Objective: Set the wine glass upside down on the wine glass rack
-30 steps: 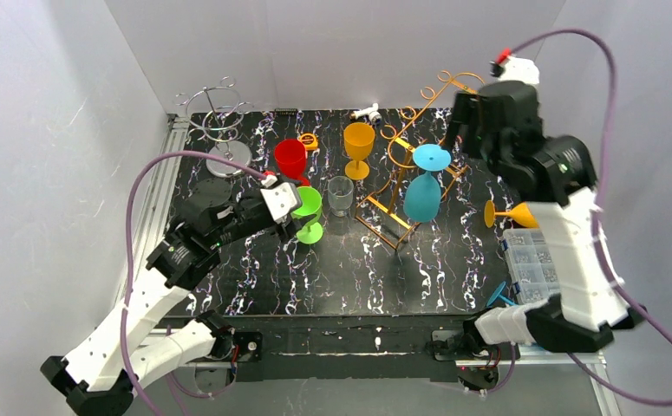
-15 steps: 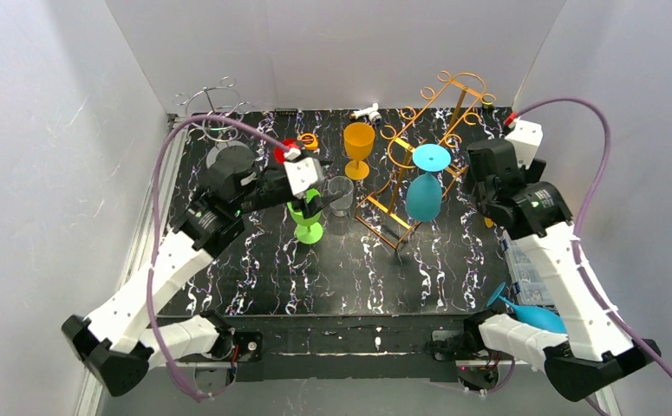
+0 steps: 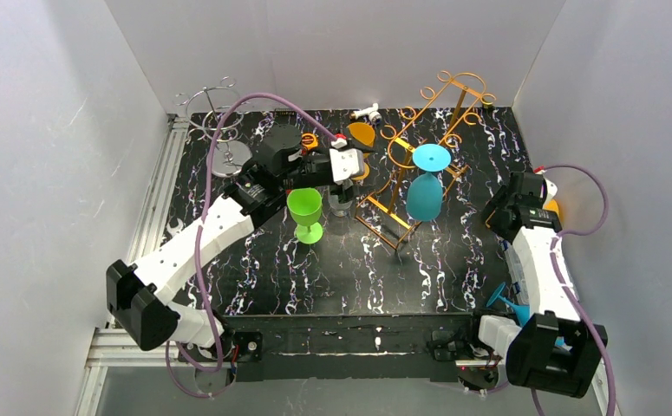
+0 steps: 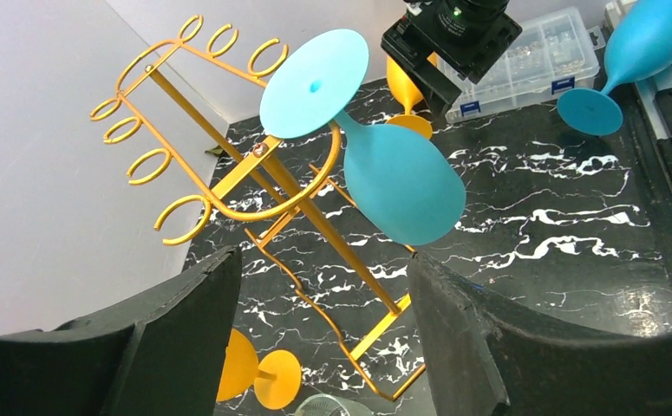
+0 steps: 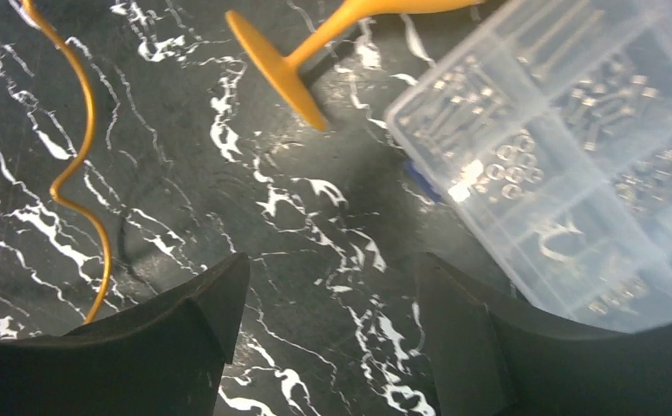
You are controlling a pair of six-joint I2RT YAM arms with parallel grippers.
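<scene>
**Task item.** A teal wine glass (image 3: 423, 198) hangs upside down on the gold wire wine glass rack (image 4: 341, 247). Its foot is caught in a rack loop and its bowl is clear of the tabletop (image 3: 349, 269). That glass is judged placed.

**Other glasses.**
- A green wine glass (image 3: 304, 211) stands upright, well left of the rack.
- An orange wine glass (image 3: 360, 132) stands at the back, partly hidden.
- A second orange wine glass (image 5: 315, 52) lies on its side just beside a clear parts box (image 5: 575, 173).

**Pincers.**
- The left pincer (image 3: 355, 163) hangs above a clear tumbler (image 3: 341, 201). Its fingers are spread wide with nothing between them, and they face the rack.
- The right pincer (image 5: 328, 329) is low over the tabletop near the fallen orange glass. It is also open and empty.

**Step in hand, as judged.** The arms are between placements and selecting the next glass; none is gripped.

**Next move calls for:**
- Commit one pincer to a stem.
- Close firmly on it and lift clear of neighbouring glasses.
- Invert the glass and slide its foot into a free loop without knocking the teal glass.
</scene>
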